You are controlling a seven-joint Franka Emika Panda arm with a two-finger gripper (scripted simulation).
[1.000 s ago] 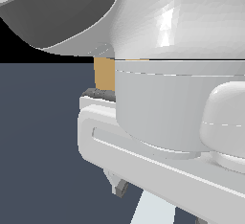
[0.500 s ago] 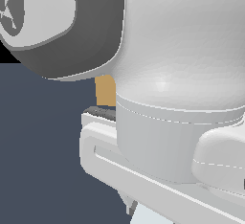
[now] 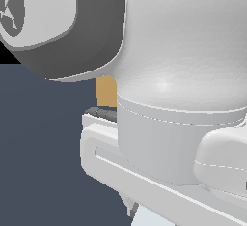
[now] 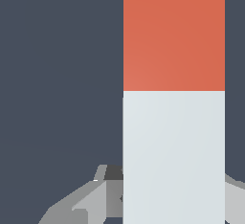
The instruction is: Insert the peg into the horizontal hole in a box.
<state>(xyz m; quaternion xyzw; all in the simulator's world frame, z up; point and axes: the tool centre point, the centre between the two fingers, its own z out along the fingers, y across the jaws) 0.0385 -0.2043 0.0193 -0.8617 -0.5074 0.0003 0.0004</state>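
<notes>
In the wrist view the peg (image 4: 174, 137) fills much of the picture, with its orange-red end segment (image 4: 174, 34) beyond the pale grey-white part. My gripper (image 4: 174, 177) straddles the pale part. One grey finger (image 4: 107, 189) lies against one side of the peg and the other finger's edge shows on the opposite side, so it appears shut on the peg. In the exterior view the arm blocks nearly everything. Only a tan sliver of the box (image 3: 106, 91) shows behind it, along with a fingertip (image 3: 131, 209) beside a pale bit of the peg (image 3: 150, 218). The hole is hidden.
The dark blue-grey floor (image 3: 43, 148) spreads out on the exterior view's left and surrounds the peg in the wrist view. The arm's white wrist body (image 3: 183, 104) and a dark-banded link (image 3: 72, 32) stand close to the exterior camera.
The hand dropped lower in the exterior view between one second and half a second ago. Since then it has held almost still. The box sliver has stayed in place.
</notes>
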